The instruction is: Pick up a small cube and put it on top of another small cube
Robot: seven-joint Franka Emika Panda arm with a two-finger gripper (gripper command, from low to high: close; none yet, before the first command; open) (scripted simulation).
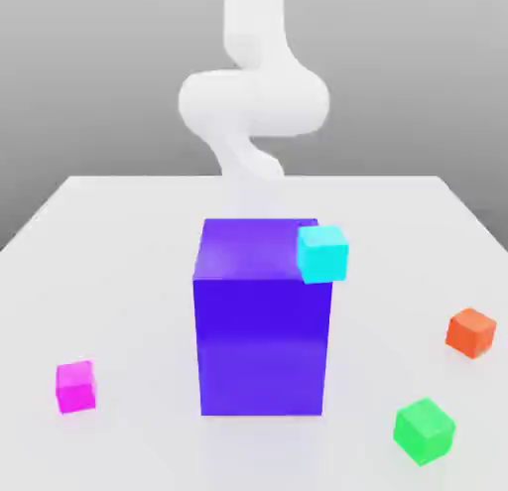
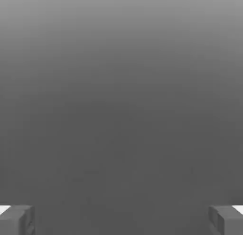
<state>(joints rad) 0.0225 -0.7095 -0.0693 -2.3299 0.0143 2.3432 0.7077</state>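
On the white desk (image 1: 119, 241) a tall purple block (image 1: 262, 330) stands in the middle, with a cyan cube (image 1: 322, 253) at its upper corner toward the exterior view's right. The small magenta cube (image 1: 75, 386) sits on the desk near the front, off to the exterior view's left, well apart from the small green cube (image 1: 424, 430), which lies at the front on the exterior view's right. An orange cube (image 1: 470, 332) rests beyond the green one. The white arm (image 1: 253, 97) rises behind the block. The pincer (image 2: 121, 220) stands wide open with nothing between its fingertips (image 2: 16, 220).
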